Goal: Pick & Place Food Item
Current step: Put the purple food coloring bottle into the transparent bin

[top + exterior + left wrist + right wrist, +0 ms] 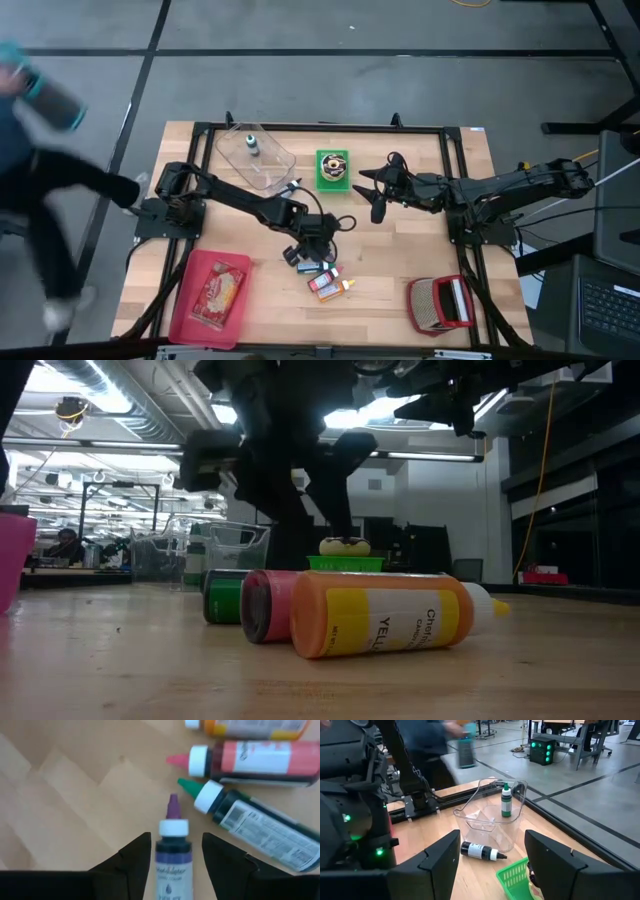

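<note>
A purple-tipped bottle (173, 851) lies on the wooden table with its tip pointing away from my left gripper (176, 836). The gripper is open, slants down, and has one finger on each side of the bottle, with a small gap showing on both sides. Just beyond lie a green bottle (255, 827), a red bottle (260, 762) and an orange bottle (380, 616), side by side. In the high view my left gripper (300, 252) is near the table's middle front. My right gripper (378, 190) hangs open above the table, right of the green basket (332, 168).
A clear tub (255, 155) at the back left holds an upright green bottle (506, 800), and a black bottle (480, 851) lies beside it. A red tray (205, 330) with a food packet sits front left. A red and white object (440, 305) sits front right. A person (40, 180) moves left of the table.
</note>
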